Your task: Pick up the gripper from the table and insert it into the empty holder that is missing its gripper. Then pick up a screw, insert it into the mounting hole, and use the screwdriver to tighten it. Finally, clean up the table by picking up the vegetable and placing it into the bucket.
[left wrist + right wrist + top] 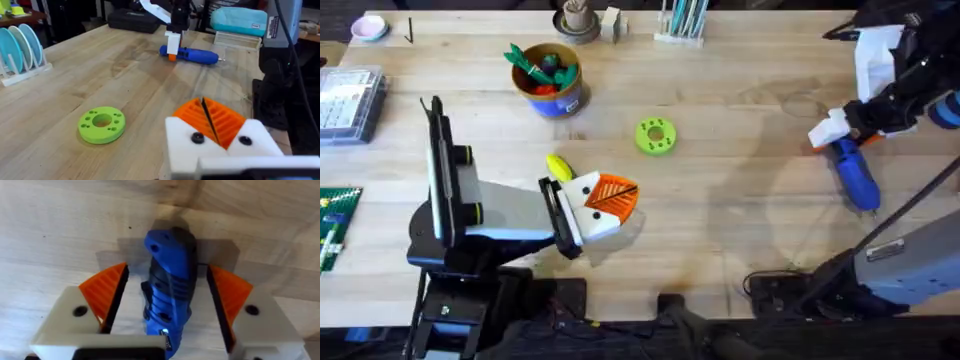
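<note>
At right of the overhead frame, the right end effector [165, 292] straddles the screwdriver [169, 282] lying on the surface [740, 220], pads wide and apart from it. Closing off-centre could roll it away. The left end effector [610, 200], centre-left, is pinched closed.

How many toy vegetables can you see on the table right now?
3, possibly more hidden: a yellow vegetable lying beside the left gripper, and a green and a red one inside the bucket.

A lime-green ring disc [101, 124] lies near the left gripper [212, 122]; farther off, the blue screwdriver [192, 54] rests on the table [100, 70].
</note>
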`<state>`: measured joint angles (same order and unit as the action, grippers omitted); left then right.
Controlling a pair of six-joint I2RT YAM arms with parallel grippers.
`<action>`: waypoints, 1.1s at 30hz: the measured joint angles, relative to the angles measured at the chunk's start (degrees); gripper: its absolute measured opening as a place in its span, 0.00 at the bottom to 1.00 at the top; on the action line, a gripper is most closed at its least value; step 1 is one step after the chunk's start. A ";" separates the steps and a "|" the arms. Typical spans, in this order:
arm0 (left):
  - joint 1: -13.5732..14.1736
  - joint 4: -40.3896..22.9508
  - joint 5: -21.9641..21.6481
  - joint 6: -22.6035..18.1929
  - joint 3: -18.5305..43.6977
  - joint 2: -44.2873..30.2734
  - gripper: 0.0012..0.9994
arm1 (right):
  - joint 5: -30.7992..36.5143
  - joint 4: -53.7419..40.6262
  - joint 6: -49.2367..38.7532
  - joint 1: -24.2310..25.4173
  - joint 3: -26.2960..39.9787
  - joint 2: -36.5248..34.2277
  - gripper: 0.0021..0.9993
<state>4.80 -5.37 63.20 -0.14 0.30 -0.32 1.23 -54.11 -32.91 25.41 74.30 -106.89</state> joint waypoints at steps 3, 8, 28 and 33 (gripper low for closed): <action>0.00 0.00 -0.02 0.00 0.00 0.00 0.01 | 0.00 -0.02 -0.53 0.00 0.00 0.00 0.99; 0.00 0.00 0.00 0.00 0.00 0.00 0.01 | 0.06 -0.48 -1.97 0.00 0.00 0.00 0.99; 0.00 0.00 0.00 0.00 0.00 0.00 0.01 | 2.14 0.55 -4.46 -0.04 0.00 -0.63 0.62; 0.00 0.00 -0.01 0.00 0.00 0.00 0.01 | 1.75 0.37 -4.61 -0.11 0.07 -0.67 0.38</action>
<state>4.80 -5.37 63.19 -0.14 0.30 -0.32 2.98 -53.74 -37.52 25.30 74.37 -107.56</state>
